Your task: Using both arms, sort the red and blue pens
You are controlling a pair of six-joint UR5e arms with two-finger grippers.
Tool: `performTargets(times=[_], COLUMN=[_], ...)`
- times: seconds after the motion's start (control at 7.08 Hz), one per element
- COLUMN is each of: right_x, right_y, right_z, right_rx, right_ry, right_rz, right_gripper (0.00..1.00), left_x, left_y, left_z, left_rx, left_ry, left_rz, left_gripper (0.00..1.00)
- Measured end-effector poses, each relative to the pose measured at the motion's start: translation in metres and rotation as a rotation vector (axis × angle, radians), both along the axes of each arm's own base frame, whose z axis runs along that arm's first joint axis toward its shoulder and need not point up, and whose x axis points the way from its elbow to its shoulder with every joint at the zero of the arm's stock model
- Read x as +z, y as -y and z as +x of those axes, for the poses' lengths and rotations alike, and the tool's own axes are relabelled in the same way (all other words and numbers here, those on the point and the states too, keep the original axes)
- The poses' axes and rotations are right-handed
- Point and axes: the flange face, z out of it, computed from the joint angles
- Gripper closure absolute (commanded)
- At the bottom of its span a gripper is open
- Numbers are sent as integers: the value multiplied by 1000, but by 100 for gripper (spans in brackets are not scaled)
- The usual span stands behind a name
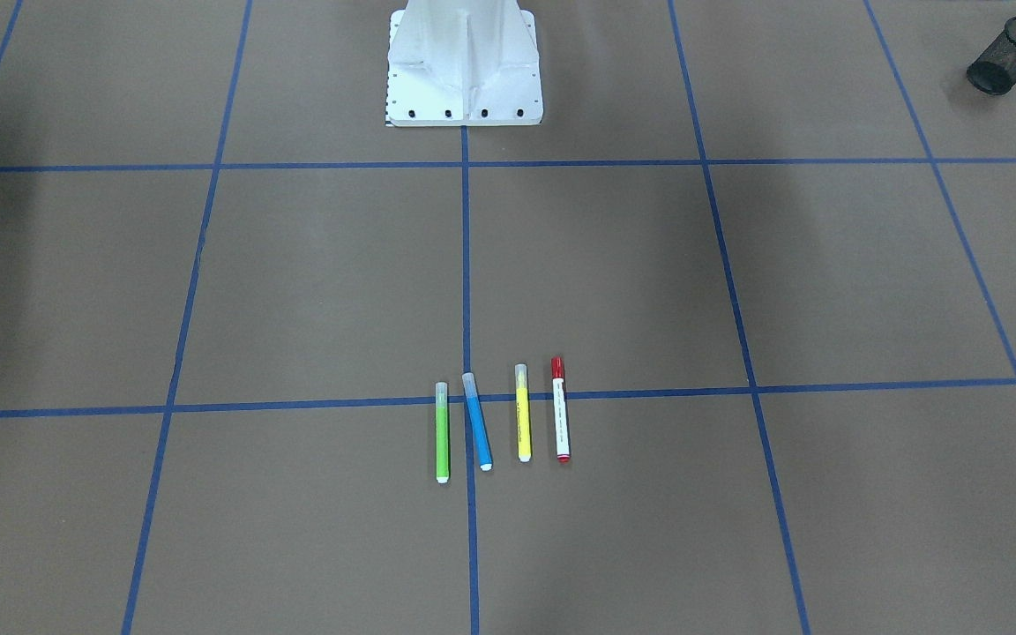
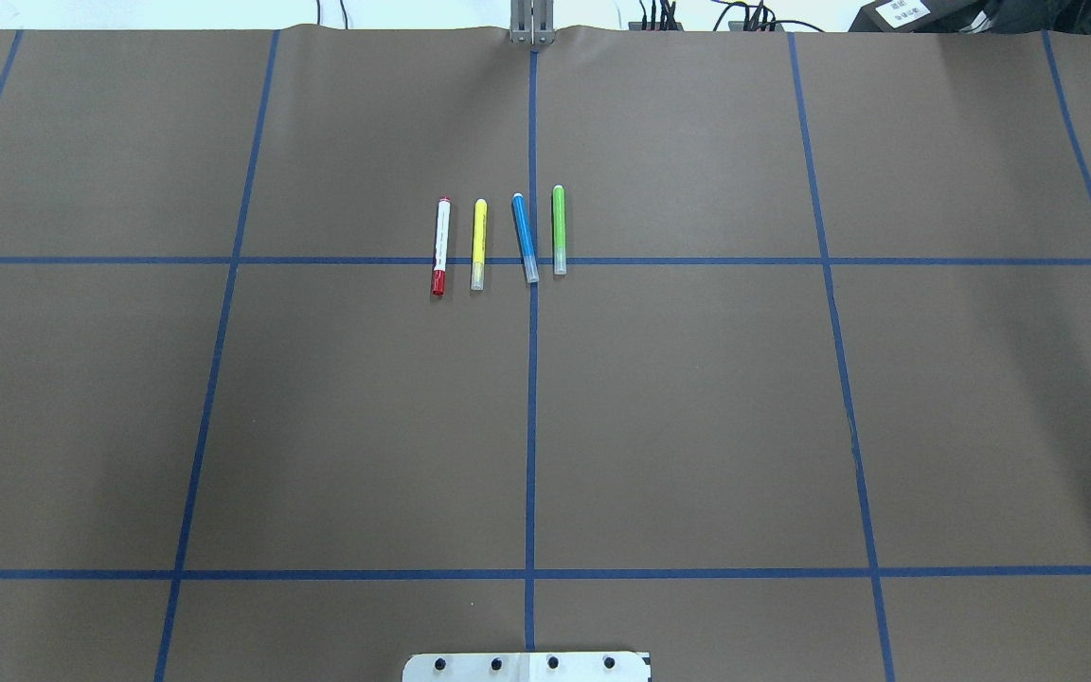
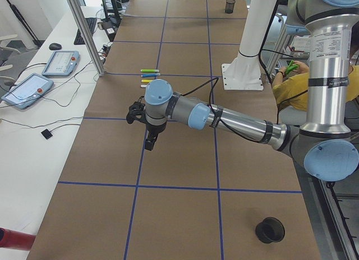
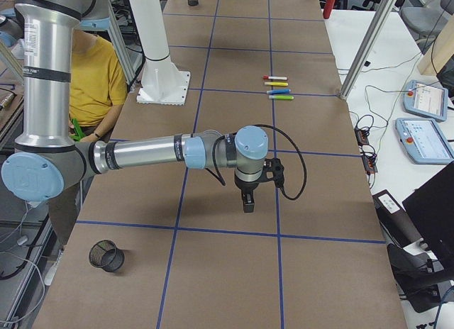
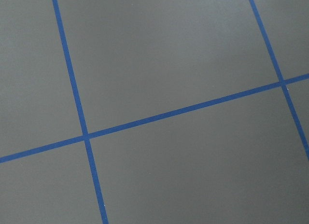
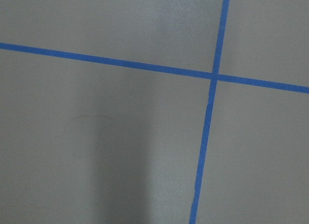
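Four pens lie side by side at twelve o'clock from the base (image 2: 527, 667). The red pen (image 2: 440, 246) is at the row's nine o'clock end. The blue pen (image 2: 525, 238) lies between the yellow pen (image 2: 478, 244) and the green pen (image 2: 559, 230). This spacing likely gives each arm a clear pick. The left arm (image 3: 224, 117) and right arm (image 4: 156, 153) hang over bare counter (image 2: 697, 426), well apart from the pens. I cannot tell whether their jaws are apart or together.

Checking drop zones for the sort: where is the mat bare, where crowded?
Bare: the squares between the pedestal base and the four markers, and outward of the red pen and green marker. Crowded: that row, with the yellow marker and blue pen between them.
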Motion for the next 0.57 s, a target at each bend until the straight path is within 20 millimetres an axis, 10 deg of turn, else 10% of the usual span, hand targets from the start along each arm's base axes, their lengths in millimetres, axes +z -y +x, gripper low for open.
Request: performTargets(times=[0.57], right_x=[-11], right_y=[14], right_z=[-1], right_rx=[26], right_ry=[-1], right_rz=[93], right_gripper=[0], left_x=[-22], left_y=[4], left_z=[43], left_rx=[41], left_ry=[-88], left_rz=[67], left_gripper=[0])
